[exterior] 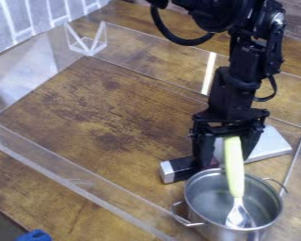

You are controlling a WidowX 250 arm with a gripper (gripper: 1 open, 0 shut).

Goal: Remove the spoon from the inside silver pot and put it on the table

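At lower right, the hand [231, 139] hung with fingers apart around the spoon's [235, 174] handle top. The spoon leaned inside the pot [206, 202] on the counter [102, 104], bowl down.

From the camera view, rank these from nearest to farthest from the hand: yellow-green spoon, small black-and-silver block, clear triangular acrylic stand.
1. Yellow-green plastic-handled spoon: its handle top sits between the open fingers of the hand.
2. Small black-and-silver block: just left of and below the hand.
3. Clear triangular acrylic stand: far corner, upper left.

Shiny steel pot [206, 202], matt plastic spoon [233, 168] handle, wood-grain table [102, 104].
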